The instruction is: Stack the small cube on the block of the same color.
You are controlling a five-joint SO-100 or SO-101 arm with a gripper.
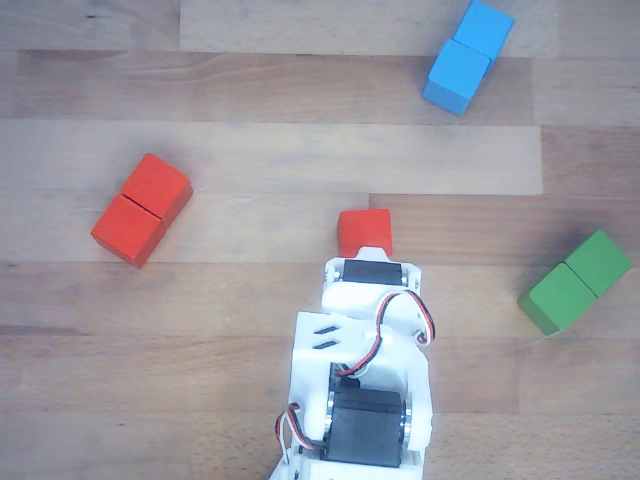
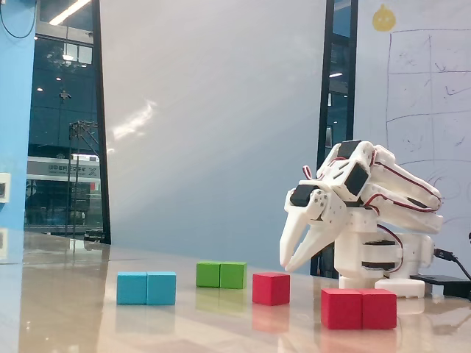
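Note:
The small red cube [image 1: 364,232] sits on the wooden table just beyond the arm's wrist [image 1: 365,275]; it also shows in the fixed view [image 2: 271,288]. The red block [image 1: 142,210] with a seam lies far to the left in the other view, and at the front right in the fixed view [image 2: 358,308]. In the fixed view my gripper [image 2: 286,267] points down, its tips close together just above the cube's right top edge, holding nothing. In the other view the wrist hides the fingers.
A blue double block [image 1: 468,55] lies at the top right and a green double block [image 1: 575,282] at the right. In the fixed view the blue block [image 2: 146,287] is at the left, the green one [image 2: 221,274] behind. The arm's base [image 2: 379,257] stands at the right.

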